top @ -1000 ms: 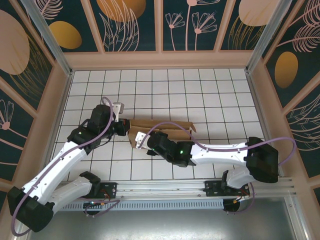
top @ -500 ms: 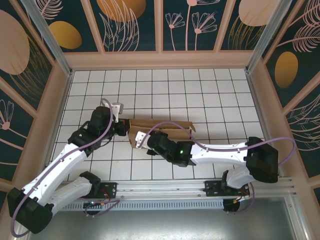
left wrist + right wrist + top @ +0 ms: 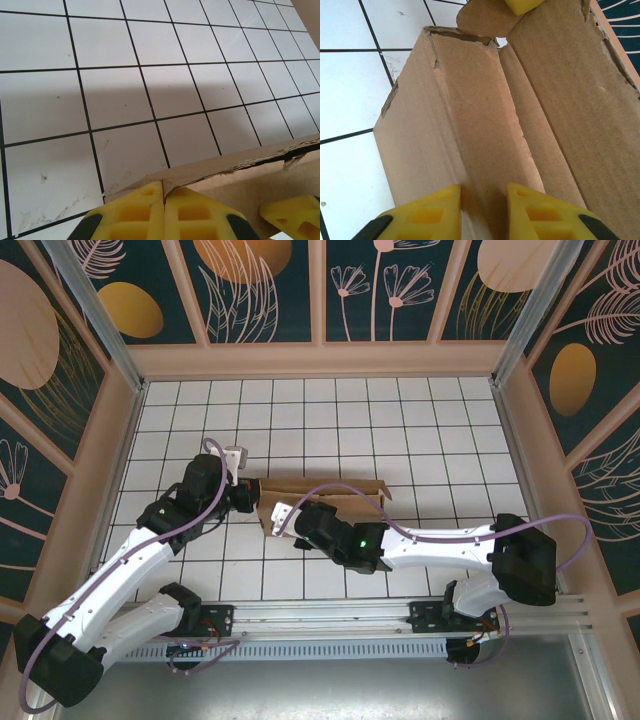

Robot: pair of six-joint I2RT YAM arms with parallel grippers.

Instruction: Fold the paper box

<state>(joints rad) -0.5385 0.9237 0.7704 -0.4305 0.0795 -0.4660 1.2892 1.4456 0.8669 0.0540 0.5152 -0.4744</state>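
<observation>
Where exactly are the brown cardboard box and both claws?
The brown corrugated cardboard box (image 3: 470,115): right wrist view, folded side panel.
The left claw (image 3: 164,196): left wrist view, between shut fingertips.
The right claw (image 3: 483,194): right wrist view, between fingertips.

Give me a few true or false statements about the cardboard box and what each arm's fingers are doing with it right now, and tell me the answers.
1. The brown corrugated cardboard box lies on the white tiled table with black grid lines. True.
2. The left fingers stand wide apart above the box. False: they are pressed together, right at a torn cardboard edge.
3. The right fingers sit on either side of an upright cardboard wall. True.
4. The box is fully closed, with its lid down. False: it is open, and the right wrist view looks into its bare inside panels.
</observation>
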